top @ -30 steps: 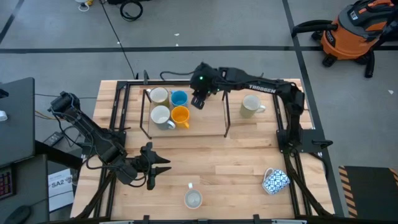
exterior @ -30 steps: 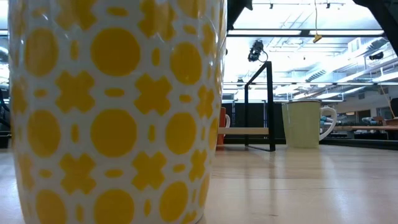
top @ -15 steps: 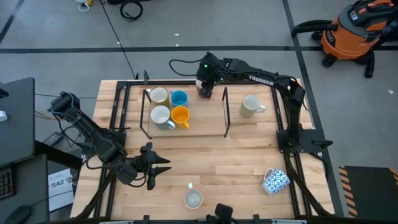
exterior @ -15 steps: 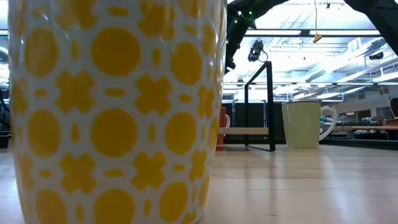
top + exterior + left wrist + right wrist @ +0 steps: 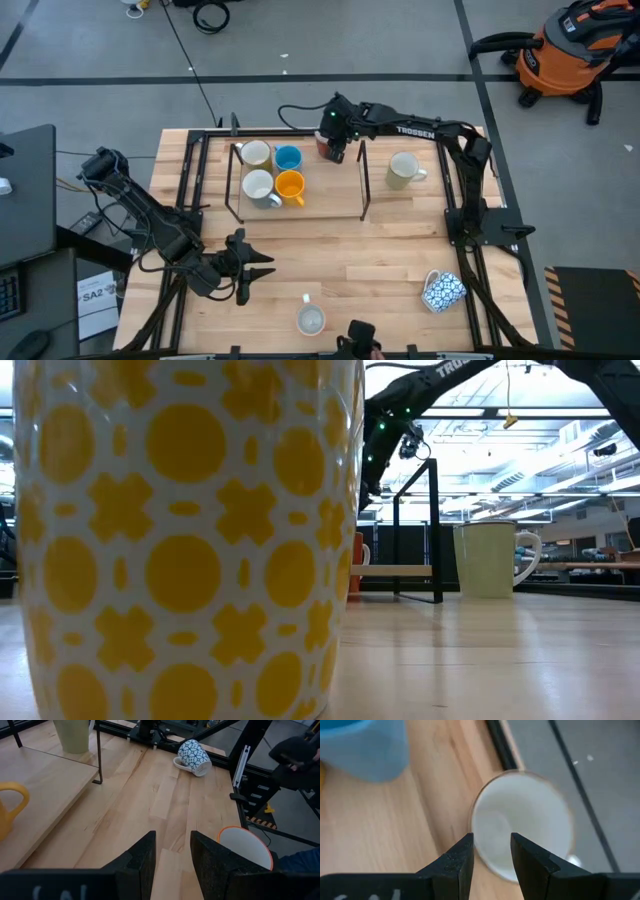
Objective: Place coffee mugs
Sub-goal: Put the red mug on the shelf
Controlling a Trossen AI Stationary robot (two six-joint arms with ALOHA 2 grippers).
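Pale wood covers the bench (image 5: 380,255), and a black-framed rack (image 5: 300,210) stands on its far half. Four mugs sit in a square at the rack's left end: a white mug (image 5: 255,153) and a blue mug (image 5: 288,158) at the back, another white mug (image 5: 259,186) and a yellow mug (image 5: 290,186) in front. The right hand (image 5: 334,152) hangs over the rack's back edge, right of the blue mug, above a red-brown mug (image 5: 324,146) that it mostly hides. In the right wrist view the fingers (image 5: 457,862) stand a little apart, with the mug's white inside (image 5: 522,822) just beyond them and nothing pinched between them. A cream mug (image 5: 404,171) stands upright on the bench right of the rack, well apart from the others. A blue-patterned mug (image 5: 443,291) lies on its side near the bench's front right corner. A small white mug (image 5: 311,320) stands at the front edge near the middle. The left hand (image 5: 247,268) waits high over the bench's front left part, its fingers (image 5: 142,862) spread and empty. In the low view a yellow-patterned mug (image 5: 185,540) fills the left side.
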